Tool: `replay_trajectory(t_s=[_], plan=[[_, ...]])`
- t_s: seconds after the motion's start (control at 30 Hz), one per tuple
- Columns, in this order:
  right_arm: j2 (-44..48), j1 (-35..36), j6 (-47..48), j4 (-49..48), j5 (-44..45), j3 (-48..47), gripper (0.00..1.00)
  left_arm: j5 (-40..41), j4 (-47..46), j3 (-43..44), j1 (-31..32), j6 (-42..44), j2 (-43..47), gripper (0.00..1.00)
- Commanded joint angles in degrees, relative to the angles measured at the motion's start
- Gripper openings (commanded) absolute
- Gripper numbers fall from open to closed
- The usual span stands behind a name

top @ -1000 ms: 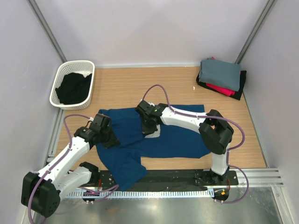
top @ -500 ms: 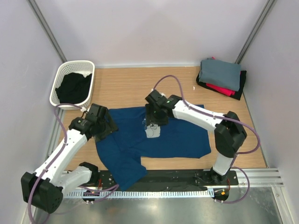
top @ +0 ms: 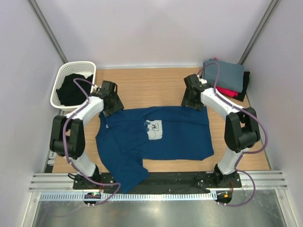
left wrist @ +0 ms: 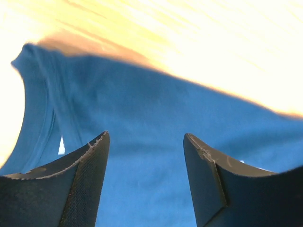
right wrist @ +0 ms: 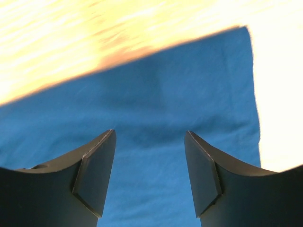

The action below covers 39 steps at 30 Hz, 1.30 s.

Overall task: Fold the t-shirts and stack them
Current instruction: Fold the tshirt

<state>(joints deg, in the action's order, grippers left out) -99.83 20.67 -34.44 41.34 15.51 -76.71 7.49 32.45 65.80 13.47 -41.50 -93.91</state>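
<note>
Below gaping left tool (left wrist: pixel 146 142), right tool (right wrist: pixel 150 137): navy t-shirt (top: pixel 177 137) far corners.

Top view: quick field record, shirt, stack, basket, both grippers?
navy t-shirt: spread out, chest print up, far sleeve folded in
folded stack: far right corner, grey on top, red and black under
basket: far left, dark cloth inside
left gripper: open, over shirt's far left edge
right gripper: open, over shirt's far right corner
</note>
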Motion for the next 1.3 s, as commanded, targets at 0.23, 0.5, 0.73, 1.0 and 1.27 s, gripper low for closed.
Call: replay_trajectory(t_s=[0.23,0.5,0.73,1.0,1.27], plan=[[-9.67,-4.93,3.85,-4.52,-1.09,-1.34,0.64,-1.51,-5.11,3.55,-1.61,-0.16,-12.08,0.62],[-13.98,-7.92,6.66,-5.48,-0.21,-2.83,0.64,-2.74,-6.25,8.36,-3.45,0.45,-20.07,0.61],[-20.57,-9.41,12.55,-5.75,0.23,-12.58,0.63,-4.06,-5.12,18.46,-5.3,2.03,-27.2,0.58],[-23.83,-9.42,15.27,-5.31,-4.34,-23.3,0.63,-6.51,-3.8,26.04,-5.74,5.54,-31.42,0.59],[-12.86,-9.5,13.87,0.14,-6.63,-27.02,0.64,-8.72,1.73,24.83,-5.48,8.45,-16.97,0.71]])
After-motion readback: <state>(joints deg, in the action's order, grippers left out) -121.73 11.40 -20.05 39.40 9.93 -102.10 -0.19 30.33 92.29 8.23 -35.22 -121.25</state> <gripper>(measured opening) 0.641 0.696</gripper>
